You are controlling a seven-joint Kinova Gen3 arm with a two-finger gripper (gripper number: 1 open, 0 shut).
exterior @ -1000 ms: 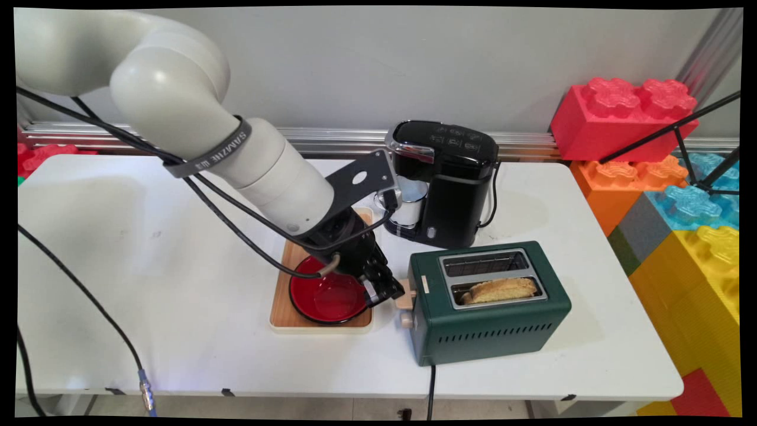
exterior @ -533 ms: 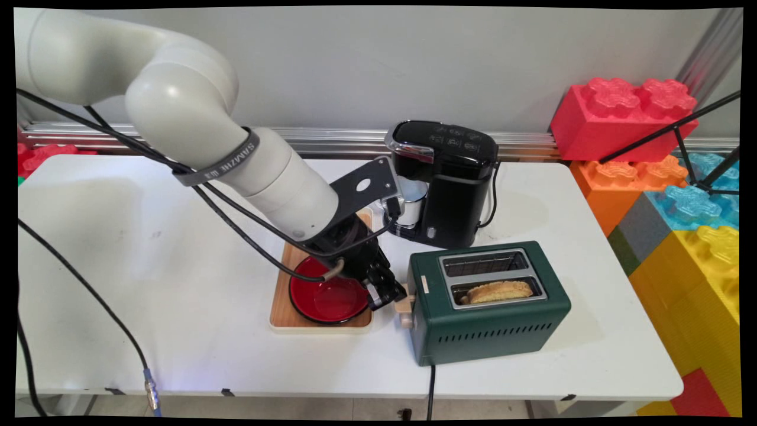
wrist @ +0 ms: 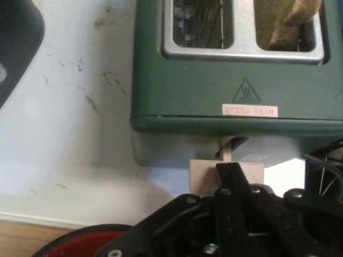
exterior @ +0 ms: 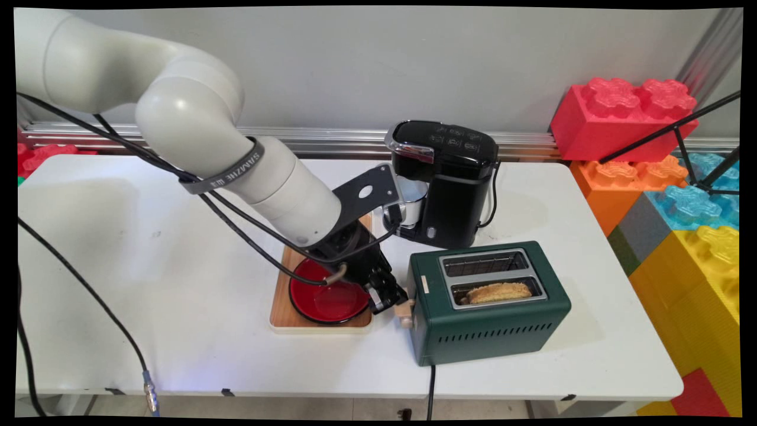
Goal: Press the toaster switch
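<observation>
End effector (exterior: 395, 300), fingers pressed together, rests on the toaster (exterior: 491, 302) lever (wrist: 225, 174)

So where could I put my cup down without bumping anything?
The table has a big bare patch left of the tray, and another along the front edge, though cables hang there. Right of the toaster there is room too. It is crowded in the middle: the gripper is at the toaster's lever, beside the bowl and coffee maker.
</observation>
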